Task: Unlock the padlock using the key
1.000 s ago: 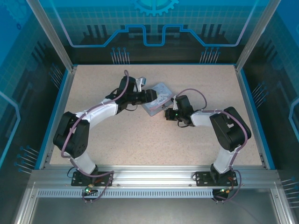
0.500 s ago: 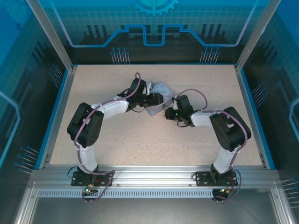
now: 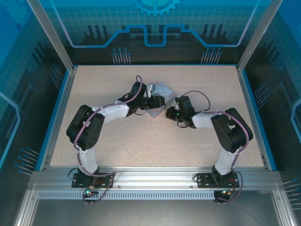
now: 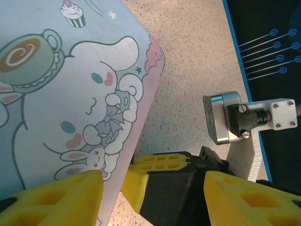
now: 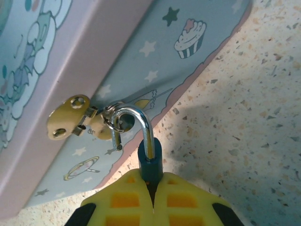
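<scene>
The padlock has a small teal body and a steel shackle hooked through the brass hasp on the side of the pale blue cartoon tin. One shackle leg hangs free of the body. My right gripper is shut on the padlock body, low beside the tin. My left gripper stands open at the tin's corner, one yellow finger over the lid, the other past the right gripper's fingers. The key is hidden.
Both arms meet at mid-table, left gripper and right gripper close together by the tin. Speckled tabletop spreads around them, bounded by blue rails. The right wrist's camera mount is close to my left fingers.
My left arm has swung right, up to the tin, and the tin has stayed in about the same place. The right arm has stayed put.
</scene>
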### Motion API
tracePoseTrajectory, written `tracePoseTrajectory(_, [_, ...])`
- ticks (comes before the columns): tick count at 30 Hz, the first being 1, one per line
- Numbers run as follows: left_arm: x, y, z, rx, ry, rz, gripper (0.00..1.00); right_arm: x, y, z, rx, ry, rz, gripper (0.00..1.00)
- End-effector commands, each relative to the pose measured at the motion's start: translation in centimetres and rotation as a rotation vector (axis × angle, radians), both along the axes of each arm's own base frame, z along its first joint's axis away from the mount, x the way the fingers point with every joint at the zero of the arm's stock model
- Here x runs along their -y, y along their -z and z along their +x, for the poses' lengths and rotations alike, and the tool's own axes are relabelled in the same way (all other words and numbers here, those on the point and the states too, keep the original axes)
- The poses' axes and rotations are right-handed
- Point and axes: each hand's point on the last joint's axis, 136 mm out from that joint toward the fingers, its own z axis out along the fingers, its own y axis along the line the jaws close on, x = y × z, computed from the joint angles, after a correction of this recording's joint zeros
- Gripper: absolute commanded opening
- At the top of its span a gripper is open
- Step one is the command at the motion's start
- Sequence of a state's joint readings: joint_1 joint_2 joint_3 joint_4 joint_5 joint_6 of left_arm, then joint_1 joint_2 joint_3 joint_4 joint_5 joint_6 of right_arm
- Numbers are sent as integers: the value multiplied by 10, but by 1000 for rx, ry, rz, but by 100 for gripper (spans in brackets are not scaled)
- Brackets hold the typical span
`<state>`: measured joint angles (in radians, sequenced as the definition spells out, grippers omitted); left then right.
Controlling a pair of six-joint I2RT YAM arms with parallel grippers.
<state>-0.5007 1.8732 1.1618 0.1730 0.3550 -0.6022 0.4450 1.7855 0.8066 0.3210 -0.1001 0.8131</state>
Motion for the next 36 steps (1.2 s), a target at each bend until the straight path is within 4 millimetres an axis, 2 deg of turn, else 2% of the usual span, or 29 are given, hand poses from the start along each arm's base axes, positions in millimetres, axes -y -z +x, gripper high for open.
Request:
tracePoseTrajectory(1, [-7,49,-30,-160,-5,75,60,-5,-22,13,62,60,72,0])
tracePoseTrajectory(6, [-4,57,-35,-176,-3,76,60,-3,-23,21,60,94,96,0])
tracePoseTrajectory(15, [-4,66,-37,-193,-2,84,60,2,-14,36,49,138,106,0])
tracePoseTrajectory(25, [-5,67,-37,-195,-6,90,60,10,-23,54,113,165,132,0])
tracePoseTrajectory(32, [-7,65,-36,-189,-8,95,61,22,-26,58,129,188,166,0])
tracePoseTrajectory(36, [-15,61,-34,-181,-23,102,61,35,-27,48,125,187,94,0])
